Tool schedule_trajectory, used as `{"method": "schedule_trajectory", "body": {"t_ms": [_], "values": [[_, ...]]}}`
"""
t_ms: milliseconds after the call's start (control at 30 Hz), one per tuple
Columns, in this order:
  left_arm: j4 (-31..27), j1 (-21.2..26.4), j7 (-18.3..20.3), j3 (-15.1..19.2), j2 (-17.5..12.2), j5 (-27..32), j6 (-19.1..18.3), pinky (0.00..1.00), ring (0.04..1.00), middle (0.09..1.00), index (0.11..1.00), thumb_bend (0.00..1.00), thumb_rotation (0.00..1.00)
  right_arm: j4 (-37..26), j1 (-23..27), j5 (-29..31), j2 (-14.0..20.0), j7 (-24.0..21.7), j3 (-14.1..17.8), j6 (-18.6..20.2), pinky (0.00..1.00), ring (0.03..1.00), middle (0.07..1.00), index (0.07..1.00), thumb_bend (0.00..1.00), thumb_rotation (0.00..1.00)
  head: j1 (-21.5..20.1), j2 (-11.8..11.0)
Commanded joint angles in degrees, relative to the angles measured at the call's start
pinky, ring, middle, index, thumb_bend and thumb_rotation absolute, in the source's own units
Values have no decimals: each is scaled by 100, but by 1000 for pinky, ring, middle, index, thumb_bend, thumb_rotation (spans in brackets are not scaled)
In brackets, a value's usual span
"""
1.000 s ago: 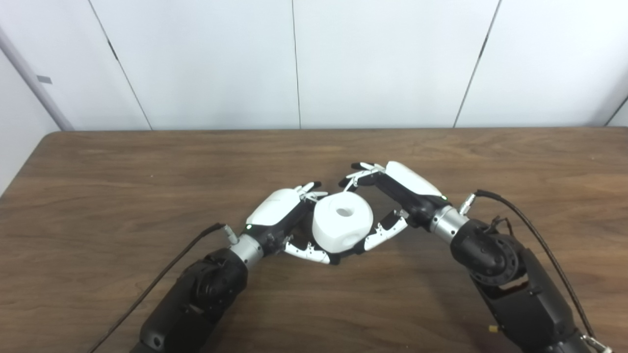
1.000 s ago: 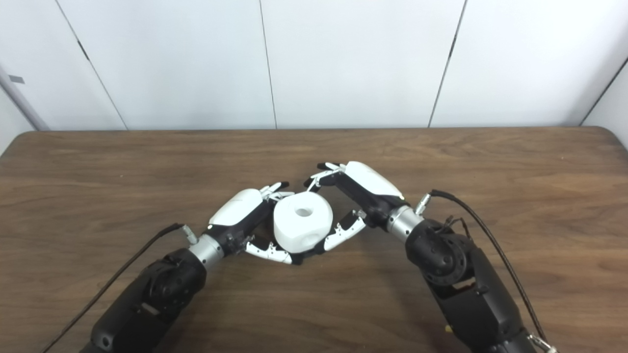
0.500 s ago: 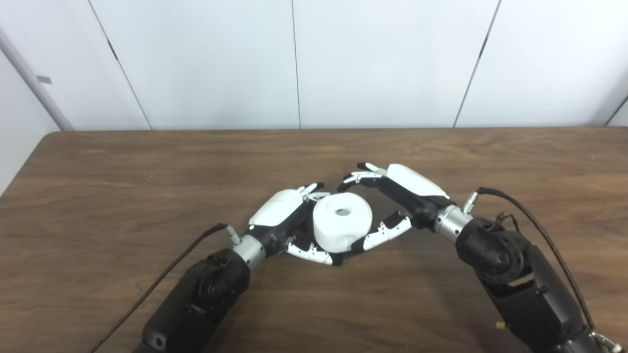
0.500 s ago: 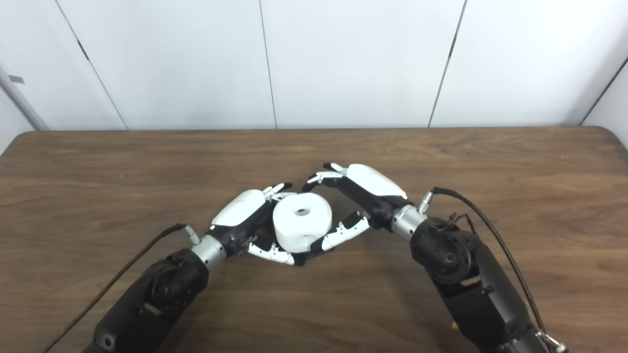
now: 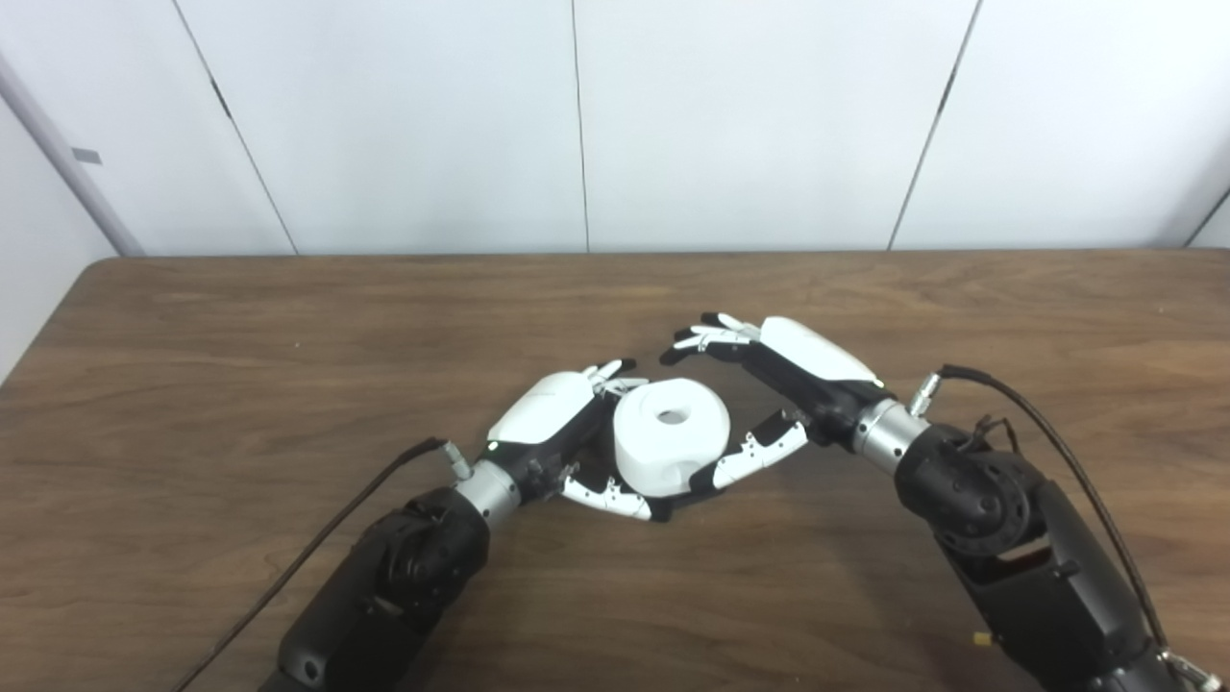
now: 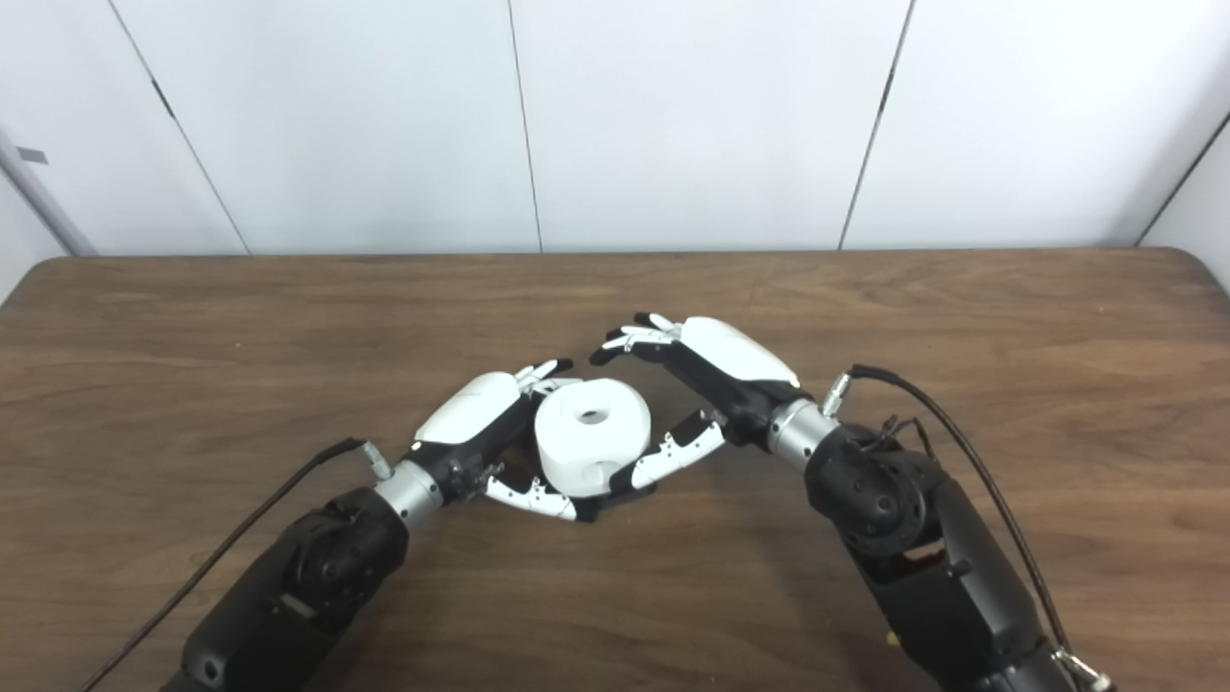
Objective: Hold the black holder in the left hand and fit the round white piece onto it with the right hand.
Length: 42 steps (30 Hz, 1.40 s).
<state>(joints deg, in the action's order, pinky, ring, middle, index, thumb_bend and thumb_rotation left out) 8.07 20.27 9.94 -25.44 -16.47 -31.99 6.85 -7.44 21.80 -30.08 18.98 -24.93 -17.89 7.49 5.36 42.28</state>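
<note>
Round white piece point(image 5: 671, 432) with a centre hole sits mid-bench point(image 5: 240, 365), cupped by the left hand point(image 5: 562, 428), fingers curled around it. Right hand point(image 5: 769, 384) is spread, holding nothing, thumb beside the piece. Black holder mostly hidden beneath. No readable writing.

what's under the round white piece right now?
A sliver of black holder shows below the round white piece, held by the left hand. The rest is covered.
</note>
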Motion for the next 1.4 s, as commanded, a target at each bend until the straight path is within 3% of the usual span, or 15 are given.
{"method": "schedule_trajectory", "body": {"t_ms": [0,233,433,667,800,833,867,900,967,1067,1367], "values": [[55,5,123,-46,-79,-92,138,1000,1000,878,482,525,58,-155,138,168,140,-64,153,50,1000,1000,941,865,926,386,-15,-26],[109,-34,172,113,-299,39,291,1000,1000,870,482,525,57,-181,-183,481,517,-376,291,291,990,1000,990,982,961,231,-105,-71],[170,-36,229,199,-435,120,422,1000,1000,868,482,525,56,-311,-415,597,697,-357,485,388,992,1000,1000,999,973,164,-222,-115],[270,-32,271,290,-487,151,577,1000,1000,865,482,525,56,-332,-479,721,668,-284,668,469,950,1000,1000,1000,965,155,-294,-188],[146,-35,333,320,-498,40,373,1000,1000,880,489,524,60,-288,-545,690,507,-10,728,440,925,1000,1000,987,922,118,-336,-200],[83,-31,387,315,-507,-35,237,1000,1000,905,595,757,88,-261,-570,681,448,97,742,394,922,1000,1000,982,897,109,-343,-201],[13,-26,471,310,-520,-93,89,1000,1000,937,705,877,122,-240,-597,659,384,219,753,340,914,1000,996,975,871,115,-346,-219],[-28,-18,542,310,-533,-136,-24,1000,1000,975,830,951,152,-223,-624,633,305,362,769,282,902,1000,985,965,834,115,-351,-230],[-23,-2,610,337,-555,-151,-127,1000,1000,994,956,989,180,-156,-675,621,136,683,823,109,892,990,965,946,765,93,-360,-262],[58,1,594,425,-576,-80,-115,1000,1000,1000,998,1000,152,-11,-727,659,-138,1106,958,-2,875,957,949,930,657,82,-371,-325],[-61,-29,937,836,-762,192,-461,1000,1000,1000,1000,1000,30,483,-917,878,-593,1893,1259,-398,776,901,935,918,586,73,-374,-390]]}}
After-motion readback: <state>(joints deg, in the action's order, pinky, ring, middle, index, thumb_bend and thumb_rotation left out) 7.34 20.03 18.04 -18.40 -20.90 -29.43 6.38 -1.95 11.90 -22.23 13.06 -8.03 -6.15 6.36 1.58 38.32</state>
